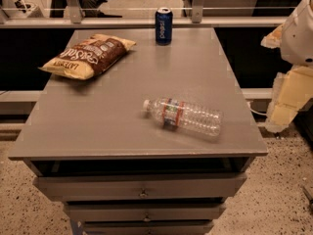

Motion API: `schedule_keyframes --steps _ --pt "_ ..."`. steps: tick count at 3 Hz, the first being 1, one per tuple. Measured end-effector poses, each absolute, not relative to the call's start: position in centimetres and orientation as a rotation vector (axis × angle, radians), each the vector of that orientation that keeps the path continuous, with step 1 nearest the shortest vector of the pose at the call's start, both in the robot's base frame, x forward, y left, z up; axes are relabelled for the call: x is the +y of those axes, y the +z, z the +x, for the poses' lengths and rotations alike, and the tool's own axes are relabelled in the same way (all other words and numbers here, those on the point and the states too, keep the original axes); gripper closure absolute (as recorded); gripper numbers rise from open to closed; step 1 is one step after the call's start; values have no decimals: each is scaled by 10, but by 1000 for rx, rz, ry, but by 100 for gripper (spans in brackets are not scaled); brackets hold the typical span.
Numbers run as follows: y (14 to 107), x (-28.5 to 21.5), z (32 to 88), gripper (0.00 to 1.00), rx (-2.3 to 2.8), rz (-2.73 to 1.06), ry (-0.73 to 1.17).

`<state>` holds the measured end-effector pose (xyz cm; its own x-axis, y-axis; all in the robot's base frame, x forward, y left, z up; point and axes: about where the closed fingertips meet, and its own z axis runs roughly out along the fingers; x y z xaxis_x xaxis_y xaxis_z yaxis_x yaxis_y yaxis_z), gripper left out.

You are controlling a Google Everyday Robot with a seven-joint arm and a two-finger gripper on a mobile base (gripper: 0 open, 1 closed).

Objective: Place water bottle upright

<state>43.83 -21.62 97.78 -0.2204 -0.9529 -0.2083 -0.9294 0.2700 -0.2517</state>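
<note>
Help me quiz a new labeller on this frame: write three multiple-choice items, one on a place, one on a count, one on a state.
1. Where does the Pepsi can stand?
A. At the far edge of the table
B. On a shelf
C. On a stool

2. How many things are on the table top?
A. One
B. Three
C. Five

3. How is the water bottle placed?
A. Upright
B. Lying on its side
C. Lifted in the air

Answers:
1 A: the can stands upright by the far rim.
2 B: the can, the bottle and the chip bag.
3 B: it lies flat with its cap toward the left. The pincer is out past the table's right side, apart from it.
</note>
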Motion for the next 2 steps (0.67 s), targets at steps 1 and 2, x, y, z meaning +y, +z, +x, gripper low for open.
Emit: schedule_keyframes --steps 1,2 --pt "978 -216 438 0 2227 -1721 -104" --pt "973 -187 455 0 2197 -1731 -98"
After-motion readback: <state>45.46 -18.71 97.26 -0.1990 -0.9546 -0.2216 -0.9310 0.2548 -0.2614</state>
